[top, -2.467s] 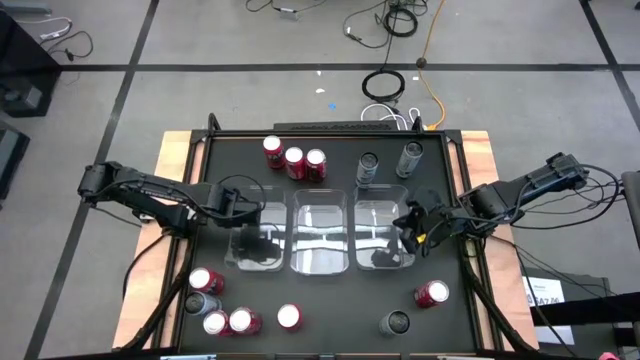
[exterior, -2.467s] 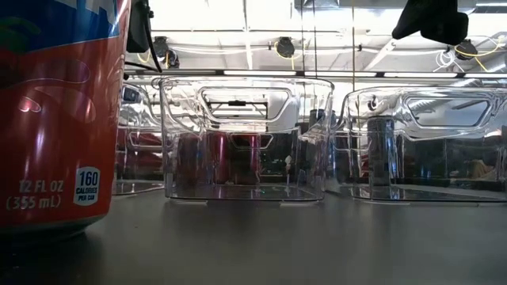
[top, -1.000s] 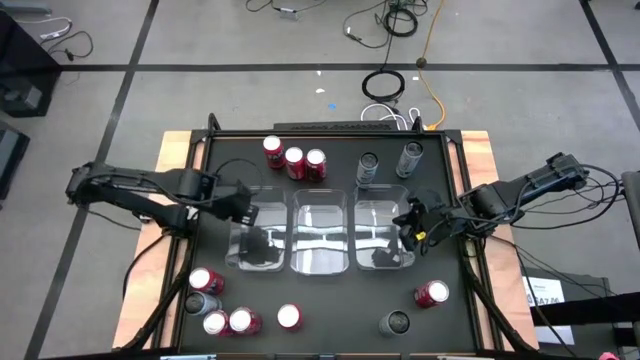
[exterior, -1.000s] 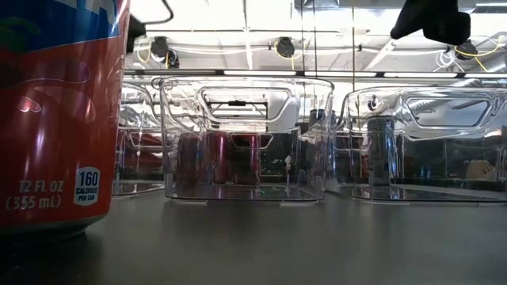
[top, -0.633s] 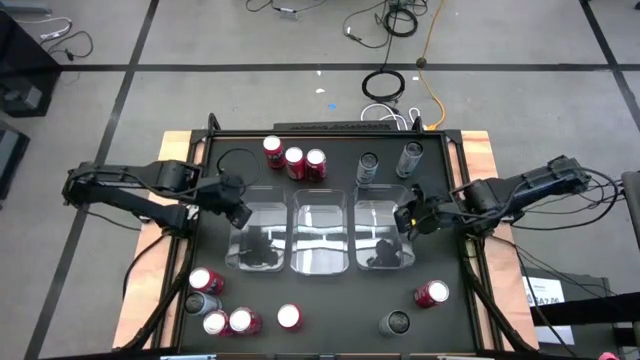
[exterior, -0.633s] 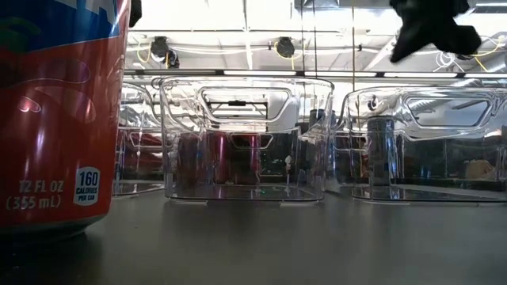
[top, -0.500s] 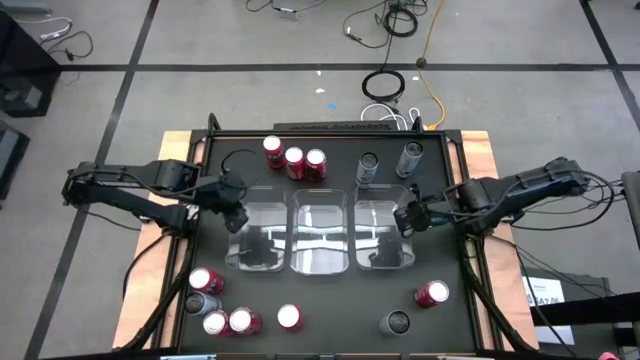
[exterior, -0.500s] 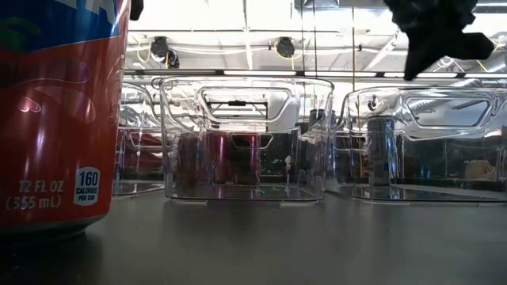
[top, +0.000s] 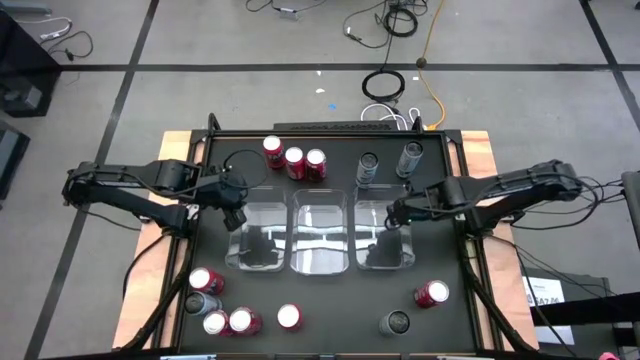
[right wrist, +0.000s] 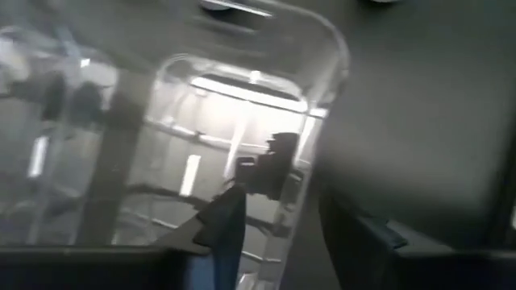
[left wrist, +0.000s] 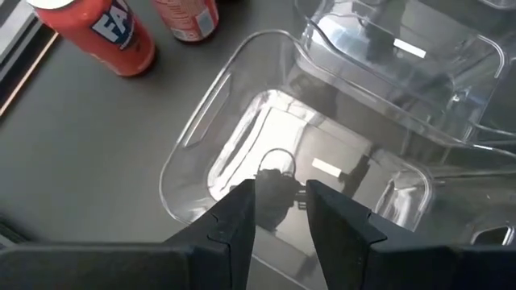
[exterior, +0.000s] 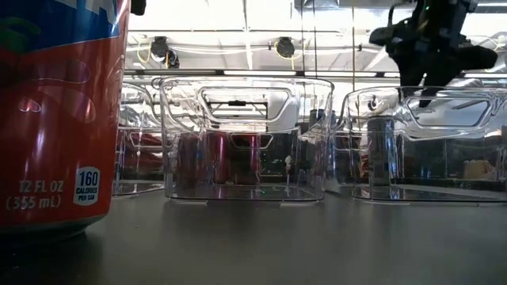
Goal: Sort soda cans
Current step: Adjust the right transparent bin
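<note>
Your left claw (top: 236,215) hung over the left edge of the left bin (top: 252,262), jaws a narrow gap apart and holding nothing. Your right claw (top: 396,214) hovered over the right bin (top: 400,262), parted and empty too. All three bins held no cans. Red and grey cans (top: 294,162) stood at the worktop's (top: 330,300) back, more cans (top: 222,312) clustered in front. Next, you'd probably do best to open wider and come straight down on one can, clear of its neighbours.
</note>
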`<state>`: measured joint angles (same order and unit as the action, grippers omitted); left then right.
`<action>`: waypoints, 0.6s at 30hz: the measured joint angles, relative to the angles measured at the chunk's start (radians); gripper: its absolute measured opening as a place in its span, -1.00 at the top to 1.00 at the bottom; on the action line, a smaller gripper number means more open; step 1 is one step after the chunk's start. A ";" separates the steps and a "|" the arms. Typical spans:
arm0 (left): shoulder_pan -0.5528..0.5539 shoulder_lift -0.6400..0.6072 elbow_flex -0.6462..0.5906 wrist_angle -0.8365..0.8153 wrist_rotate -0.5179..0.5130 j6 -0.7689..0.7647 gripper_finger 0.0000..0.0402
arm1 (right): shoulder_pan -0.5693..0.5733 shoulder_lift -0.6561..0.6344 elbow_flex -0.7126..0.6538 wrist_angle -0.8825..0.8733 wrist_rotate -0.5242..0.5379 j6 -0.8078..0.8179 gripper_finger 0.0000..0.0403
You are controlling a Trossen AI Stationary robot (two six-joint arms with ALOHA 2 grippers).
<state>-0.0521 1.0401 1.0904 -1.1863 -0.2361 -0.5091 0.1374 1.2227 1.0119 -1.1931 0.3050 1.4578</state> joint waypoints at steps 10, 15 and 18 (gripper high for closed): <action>0.000 0.000 0.000 0.000 -0.009 0.000 0.40 | -0.068 0.056 -0.058 -0.011 -0.075 0.011 0.06; 0.000 0.000 0.000 0.001 -0.009 -0.006 0.40 | -0.082 0.027 -0.200 0.164 -0.127 -0.001 0.10; 0.000 0.000 0.000 0.002 -0.009 -0.007 0.40 | -0.084 0.017 -0.258 0.228 -0.130 -0.002 0.13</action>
<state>-0.0525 1.0401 1.0904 -1.1839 -0.2447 -0.5163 0.0532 1.2399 0.7534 -0.9648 0.1753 1.4555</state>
